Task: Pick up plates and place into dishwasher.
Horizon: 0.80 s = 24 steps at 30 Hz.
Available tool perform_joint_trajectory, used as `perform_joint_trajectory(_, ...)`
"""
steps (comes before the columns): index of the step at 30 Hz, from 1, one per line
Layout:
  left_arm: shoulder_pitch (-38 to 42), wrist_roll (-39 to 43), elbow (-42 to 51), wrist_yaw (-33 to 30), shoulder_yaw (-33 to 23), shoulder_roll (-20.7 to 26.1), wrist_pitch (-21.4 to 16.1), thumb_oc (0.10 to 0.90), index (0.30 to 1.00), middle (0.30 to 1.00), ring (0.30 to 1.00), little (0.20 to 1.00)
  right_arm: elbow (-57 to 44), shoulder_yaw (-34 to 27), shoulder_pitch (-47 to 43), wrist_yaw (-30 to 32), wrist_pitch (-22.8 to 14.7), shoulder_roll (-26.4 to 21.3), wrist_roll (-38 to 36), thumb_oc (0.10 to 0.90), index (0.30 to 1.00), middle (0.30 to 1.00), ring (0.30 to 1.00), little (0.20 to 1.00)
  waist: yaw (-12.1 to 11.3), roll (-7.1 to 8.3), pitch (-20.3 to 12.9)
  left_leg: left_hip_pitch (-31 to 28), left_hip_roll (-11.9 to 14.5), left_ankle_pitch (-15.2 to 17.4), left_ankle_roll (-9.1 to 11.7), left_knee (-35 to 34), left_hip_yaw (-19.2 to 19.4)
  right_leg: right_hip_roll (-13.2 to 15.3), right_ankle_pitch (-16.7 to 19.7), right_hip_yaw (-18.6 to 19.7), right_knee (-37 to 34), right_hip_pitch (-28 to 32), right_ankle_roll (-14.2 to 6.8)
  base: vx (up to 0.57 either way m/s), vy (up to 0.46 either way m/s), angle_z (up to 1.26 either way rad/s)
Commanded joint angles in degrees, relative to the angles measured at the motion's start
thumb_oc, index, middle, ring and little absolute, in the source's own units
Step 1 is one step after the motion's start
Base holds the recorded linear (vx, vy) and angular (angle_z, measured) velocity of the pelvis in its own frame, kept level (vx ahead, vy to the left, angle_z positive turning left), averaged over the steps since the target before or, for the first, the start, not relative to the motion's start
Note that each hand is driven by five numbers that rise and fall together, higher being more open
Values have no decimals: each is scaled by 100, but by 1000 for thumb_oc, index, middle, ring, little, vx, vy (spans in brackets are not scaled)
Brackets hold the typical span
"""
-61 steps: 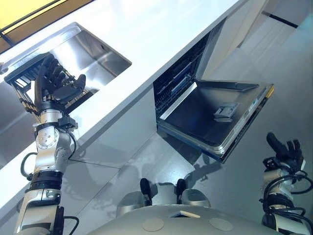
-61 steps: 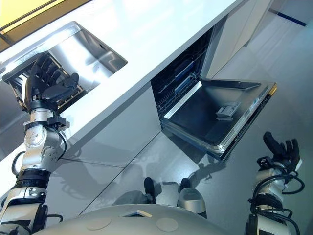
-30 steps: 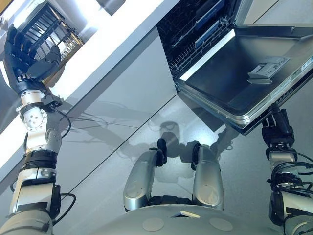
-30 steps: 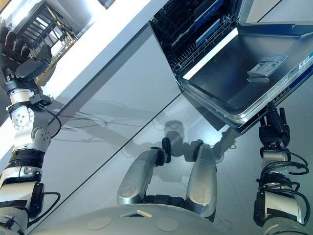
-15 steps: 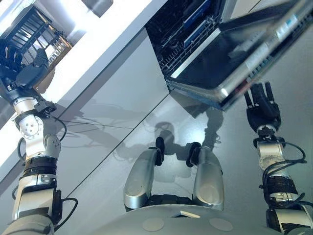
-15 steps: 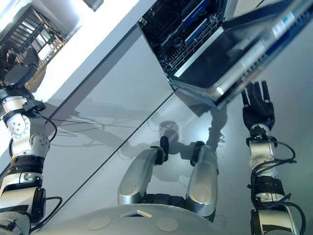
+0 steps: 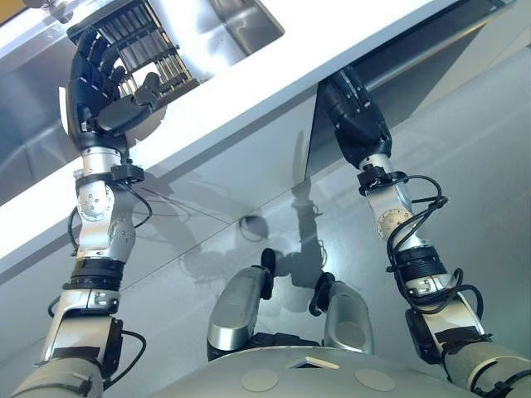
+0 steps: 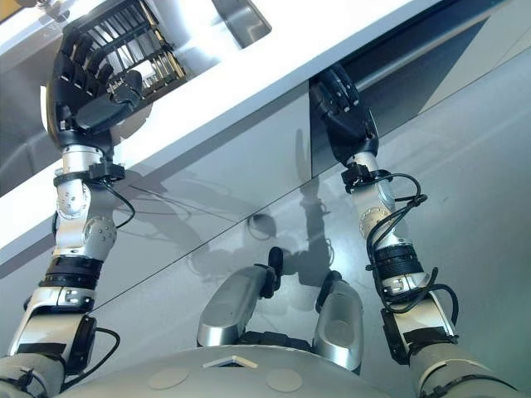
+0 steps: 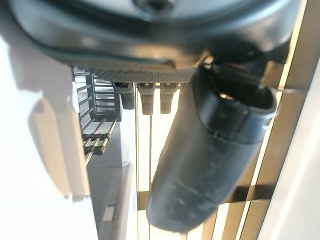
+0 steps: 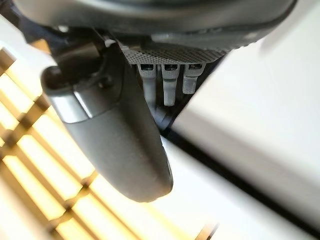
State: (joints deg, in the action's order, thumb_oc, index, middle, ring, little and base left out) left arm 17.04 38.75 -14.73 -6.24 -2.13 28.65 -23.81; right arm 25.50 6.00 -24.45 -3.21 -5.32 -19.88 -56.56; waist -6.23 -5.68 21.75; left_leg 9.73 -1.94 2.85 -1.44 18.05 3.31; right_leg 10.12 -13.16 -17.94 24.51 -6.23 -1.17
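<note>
Left hand point(image 7: 99, 91): raised before the black rack point(image 7: 145, 46) in the sink point(image 7: 249, 21), fingers spread wide, holding nothing. Counter point(image 7: 274, 62): white, running across. Right hand point(image 7: 355, 120): fingers straight, flat against the dishwasher point(image 7: 431, 46) front under the counter edge. Plates: cannot tell where.

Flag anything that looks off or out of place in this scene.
For a plate-loading job, neither hand holds a plate: the left hand is raised, fingers relaxed, in front of the dish rack in the sink, and the right hand reaches up under the white countertop edge. No spill or damage is visible.
</note>
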Motion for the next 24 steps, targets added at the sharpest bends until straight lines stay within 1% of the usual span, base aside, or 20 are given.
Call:
perform_joint_trajectory(1,-256,92,40,17,-330,121,-320,800,900,900,900,900,-62,-402,137,166,-862,76,717,800,900,900,900,900,-3,274,-634,-583,-347,709,-314,-360,363,-6,581,223,-764,49,-349,-2,51,-7)
perform_joint_trajectory(3,-357,103,39,62,-370,39,-373,800,900,900,900,900,165,-562,410,263,-978,46,1099,800,900,900,900,900,41,282,-709,-684,-341,725,-307,-462,393,-48,582,249,-892,151,-367,-3,37,-10)
perform_joint_trajectory(6,-551,145,54,155,-485,-129,-471,800,900,900,900,900,460,-729,992,182,-1090,50,1566,800,900,900,900,900,125,305,-842,-850,-315,704,-288,-698,437,-124,572,278,-1101,301,-381,-38,6,-8)
perform_joint_trajectory(7,-621,160,74,180,-534,-210,-496,800,900,900,900,900,544,-770,1189,78,-1096,70,1728,800,900,900,900,900,155,318,-903,-867,-297,660,-282,-786,460,-153,606,283,-1181,311,-375,-66,-25,-12)
perform_joint_trajectory(9,-763,64,132,122,-609,-347,-558,800,900,900,900,900,724,-801,1560,60,-1099,140,2170,800,900,900,900,900,222,349,-1032,-950,-266,603,-253,-979,495,-225,606,299,-1305,371,-379,-65,-54,-20)
perform_joint_trajectory(10,-847,52,160,132,-679,-413,-551,800,900,900,900,900,880,-804,1787,-34,-1065,180,2366,800,900,900,900,900,264,374,-1104,-1029,-249,590,-234,-1096,507,-268,564,311,-1362,437,-381,-56,-68,-23)
perform_joint_trajectory(11,-879,27,180,125,-710,-438,-556,800,900,900,900,900,939,-805,1856,-50,-1002,186,2427,800,900,900,900,900,277,385,-1147,-1023,-237,537,-223,-1154,521,-293,602,315,-1420,437,-370,-66,-100,-19)
perform_joint_trajectory(13,-938,-7,229,102,-840,-512,-538,800,900,900,900,900,1480,-809,2154,-305,-991,220,3026,800,900,900,900,900,345,428,-1271,-1128,-178,434,-169,-1429,564,-409,590,307,-1559,518,-345,-86,-145,-16)
perform_joint_trajectory(14,-934,-1,222,88,-887,-526,-517,800,900,900,900,900,1835,-764,2287,-390,-1106,206,3467,800,900,900,900,900,381,446,-1333,-1211,-149,371,-127,-1599,583,-480,581,294,-1650,588,-328,-74,-160,-16)
perform_joint_trajectory(15,-919,21,212,113,-917,-531,-507,800,900,900,900,900,2028,-717,2344,-433,-1128,172,3745,800,900,900,900,900,401,459,-1366,-1263,-124,329,-98,-1707,592,-528,582,291,-1716,639,-316,-70,-155,-10)
perform_joint_trajectory(16,-895,21,210,115,-943,-540,-493,800,900,900,900,900,2165,-675,2402,-481,-1104,154,3827,800,900,900,900,900,413,476,-1399,-1282,-107,307,-81,-1765,601,-566,580,291,-1761,666,-303,-74,-158,-11)
perform_joint_trajectory(18,-867,60,231,119,-995,-557,-480,800,900,900,900,900,2557,-597,2523,-567,-1069,86,4414,800,900,900,900,900,456,509,-1465,-1362,-54,235,-12,-1924,618,-674,585,283,-1906,766,-266,-86,-158,-7)
perform_joint_trajectory(19,-849,73,219,124,-997,-555,-491,800,900,900,900,900,2699,-555,2540,-582,-1078,60,4489,800,900,900,900,900,467,515,-1479,-1385,-39,220,8,-1957,627,-700,587,278,-1945,795,-254,-86,-134,-6)
perform_joint_trajectory(21,-795,164,220,128,-1010,-549,-478,800,900,900,900,900,3068,-475,2609,-645,-903,31,4689,800,900,900,900,900,506,527,-1518,-1439,2,187,64,-2012,652,-774,600,276,-2056,875,-219,-82,-129,-6)
perform_joint_trajectory(22,-772,167,222,135,-1025,-549,-467,800,900,900,900,900,3259,-462,2639,-678,-885,25,4748,800,900,900,900,900,524,532,-1536,-1459,18,184,87,-2016,668,-804,605,277,-2109,915,-205,-75,-121,-6)
perform_joint_trajectory(24,-725,232,253,150,-1034,-540,-443,800,900,900,900,900,3572,-405,2687,-779,-827,17,5088,800,900,900,900,900,553,534,-1568,-1488,54,179,128,-2018,691,-854,612,288,-2196,984,-175,-70,-118,-3)
